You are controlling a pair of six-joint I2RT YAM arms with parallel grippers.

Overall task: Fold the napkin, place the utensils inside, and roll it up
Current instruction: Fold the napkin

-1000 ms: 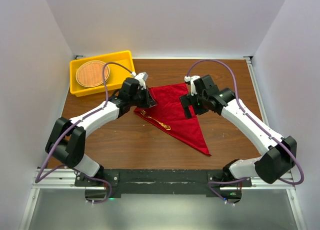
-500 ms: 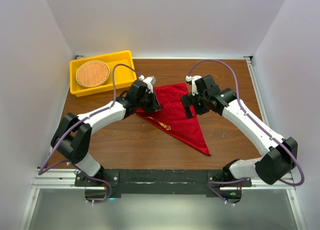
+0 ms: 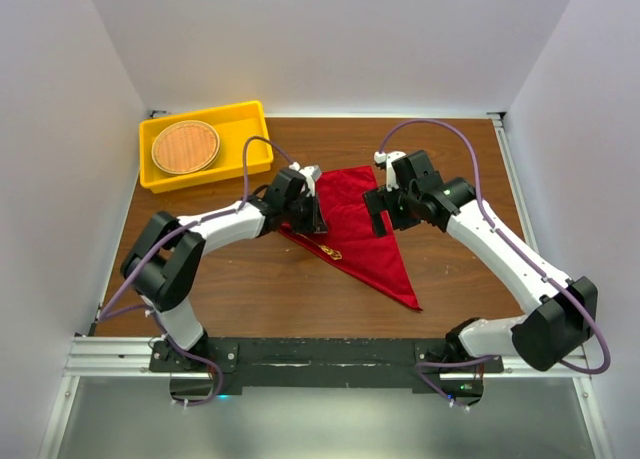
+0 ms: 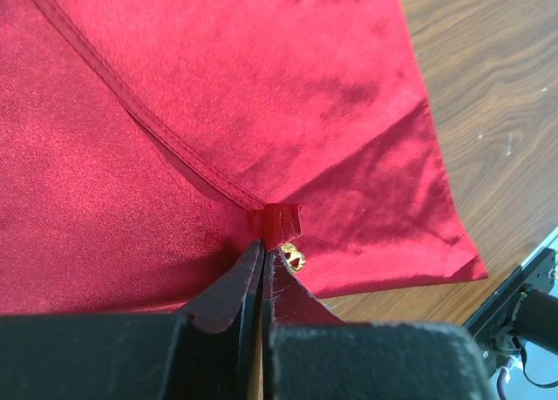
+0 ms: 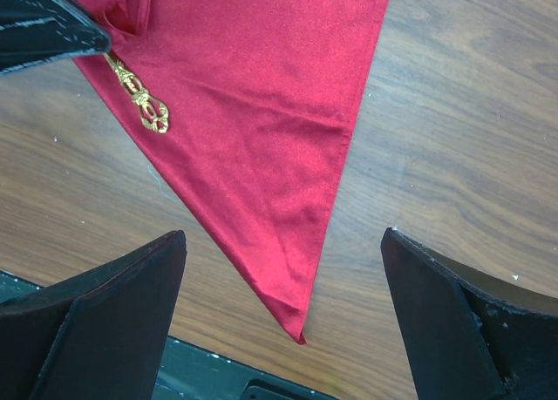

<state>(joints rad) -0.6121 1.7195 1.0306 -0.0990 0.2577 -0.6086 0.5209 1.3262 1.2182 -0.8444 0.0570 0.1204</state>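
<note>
The red napkin point(image 3: 362, 231) lies on the table folded into a long triangle, its tip pointing toward the near right. My left gripper point(image 3: 306, 217) is over its left part, shut on a hemmed corner point(image 4: 281, 220) of the napkin point(image 4: 261, 86). The gold fork point(image 3: 326, 247) lies along the napkin's left edge, its ornate handle end point(image 5: 150, 112) showing and its tines hidden under the cloth. A bit of gold fork point(image 4: 294, 258) peeks out beside my left fingertips. My right gripper point(image 3: 378, 205) hovers open above the napkin point(image 5: 261, 95), holding nothing.
A yellow tray point(image 3: 250, 119) at the back left holds a round woven orange-brown mat point(image 3: 185, 146). Bare wooden table point(image 3: 460, 279) surrounds the napkin. The black base rail point(image 5: 261, 387) runs along the near edge.
My left gripper has moved right across the napkin, carrying the pinched corner over the fork's upper end. The right arm has stayed put.
</note>
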